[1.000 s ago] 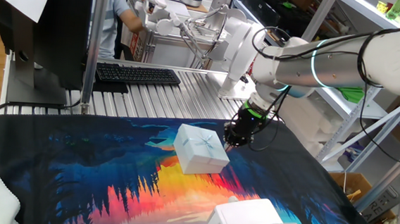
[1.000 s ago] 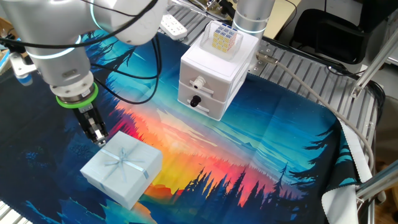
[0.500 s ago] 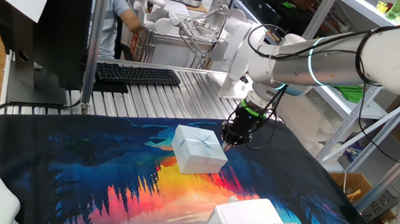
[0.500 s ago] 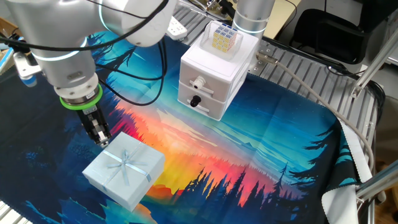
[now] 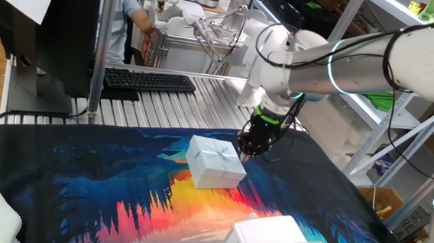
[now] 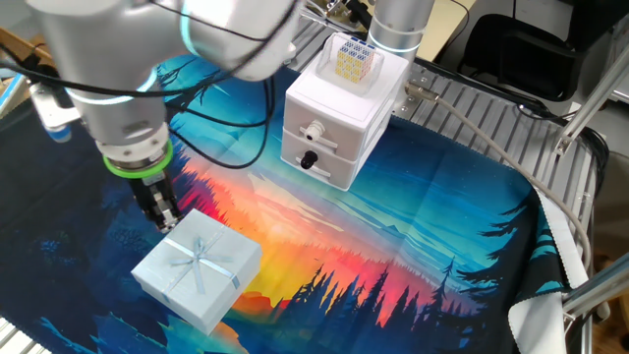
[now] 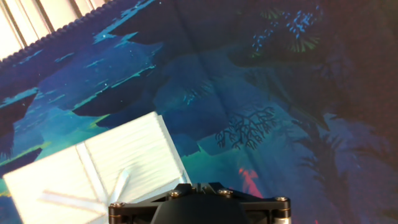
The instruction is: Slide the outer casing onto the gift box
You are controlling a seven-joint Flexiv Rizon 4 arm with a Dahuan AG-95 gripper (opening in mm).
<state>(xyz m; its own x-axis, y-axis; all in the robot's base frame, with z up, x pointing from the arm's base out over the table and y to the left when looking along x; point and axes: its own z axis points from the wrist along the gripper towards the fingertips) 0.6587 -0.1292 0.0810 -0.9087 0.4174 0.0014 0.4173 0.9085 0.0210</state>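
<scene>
The outer casing is a small white box with a pale-blue ribbon pattern, lying flat on the colourful mat. It also shows in the other fixed view and at the lower left of the hand view. My gripper points down at the casing's far edge, fingertips together at that edge and holding nothing. The hand view shows the closed fingers at its bottom edge. The gift box with the dark interior shows in no view.
A larger white drawer box with a colourful cube on top stands on the mat; in the one fixed view it is at the bottom edge. A keyboard lies on the metal slats beyond the mat.
My gripper has moved a little along the mat with its tips against the casing. The casing has shifted slightly with it, and the arm's wrist has turned.
</scene>
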